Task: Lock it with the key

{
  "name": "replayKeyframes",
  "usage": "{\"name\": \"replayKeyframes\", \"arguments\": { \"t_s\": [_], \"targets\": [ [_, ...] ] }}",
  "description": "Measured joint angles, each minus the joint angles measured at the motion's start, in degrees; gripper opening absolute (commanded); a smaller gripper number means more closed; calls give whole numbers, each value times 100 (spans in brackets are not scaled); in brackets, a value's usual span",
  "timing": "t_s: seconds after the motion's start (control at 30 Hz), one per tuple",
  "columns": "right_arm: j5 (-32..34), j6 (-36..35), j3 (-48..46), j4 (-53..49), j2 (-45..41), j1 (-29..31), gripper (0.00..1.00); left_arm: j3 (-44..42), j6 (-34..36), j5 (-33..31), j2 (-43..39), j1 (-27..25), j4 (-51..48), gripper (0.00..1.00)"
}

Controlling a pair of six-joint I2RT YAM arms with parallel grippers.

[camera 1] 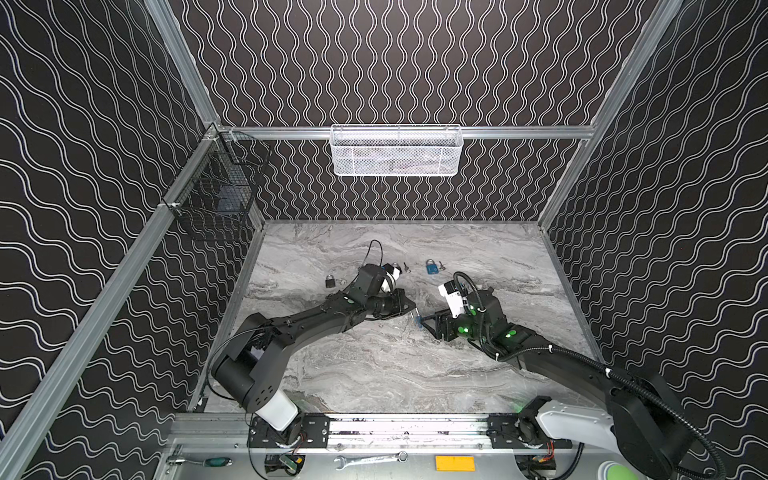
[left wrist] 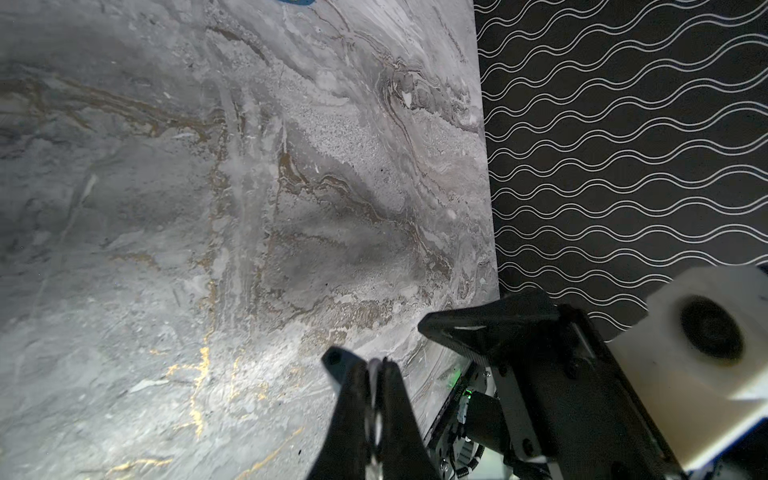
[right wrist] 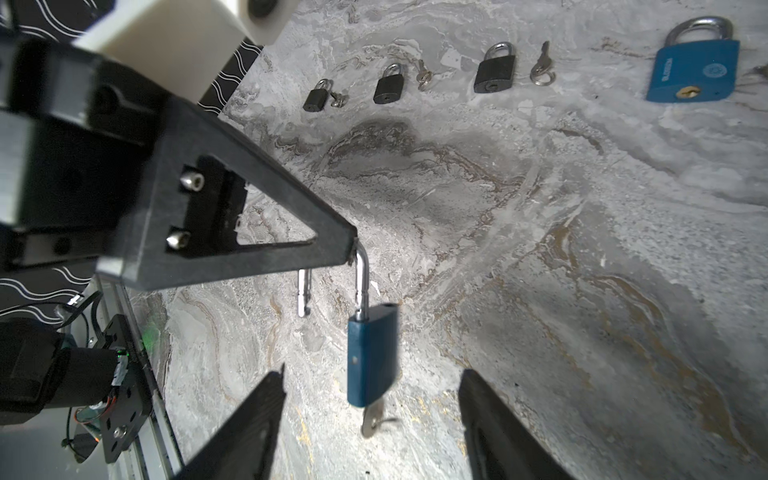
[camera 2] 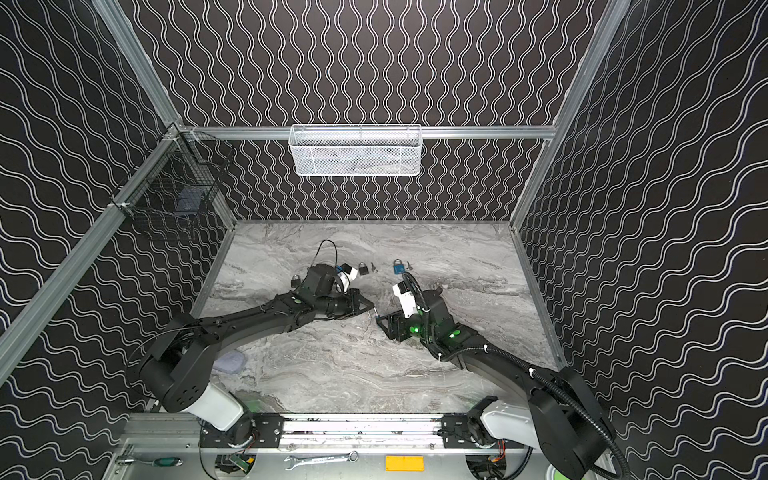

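Your left hand [right wrist: 351,247] is clamped tight on the steel shackle [right wrist: 362,282] of the small blue padlock [right wrist: 371,353]. The lock hangs off it above the grey marble-look tabletop [right wrist: 582,249], roughly mid-table.

The shackle is open, with its free leg [right wrist: 303,293] out of the body. The bend is hidden behind the left hand's finger.

A flat metal key [right wrist: 374,419] sits in the underside of the lock. It's blurred, so you can't read how far it is turned.

Your right hand [right wrist: 374,372] is spread wide, one finger on each side of the lock body and touching neither lock nor key. It comes in from about 4 o'clock, the left hand from 9.

In both top views the lock is only a blue speck [camera 1: 418,321] between the two hands, with no detail.

Spares sit along the far side:
- A large blue padlock [right wrist: 692,70] at about 12 o'clock from the held lock. The key beside it is cut off at the frame edge.
- Three small black padlocks [right wrist: 494,70] [right wrist: 388,85] [right wrist: 318,96] run from 11 to 10 o'clock, each with a loose key [right wrist: 542,68] beside it. In the top views the left arm covers the middle one.
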Motion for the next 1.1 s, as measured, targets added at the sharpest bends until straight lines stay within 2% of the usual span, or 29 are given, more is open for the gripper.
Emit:
{"name": "replayKeyframes", "arguments": {
  "t_s": [0.13,0.23,0.47,0.6,0.7,0.87,1.1],
  "targets": [
    [-15,-177,-83,7,-114,9,75,199,-92,-122,-50,4,-380,0],
    [264,-439,-286,50,-302,234,75,243,-227,-175,-190,17,-592,0],
    [1904,-1375,-1187,1123,-697,1552,74,356,-382,-313,-525,37,-1104,0],
    [2809,-1829,-1279,1860,-437,1910,70,354,-479,-330,-605,44,-1290,0],
    [3198,-2017,-1355,2264,-227,2020,69,313,-535,-326,-671,57,-1338,0],
    [3534,-2092,-1364,2771,11,2026,66,195,-605,-306,-846,74,-1379,0],
    [3543,-2085,-1362,3045,160,2033,62,151,-682,-317,-929,101,-1351,0]
  ]
}}
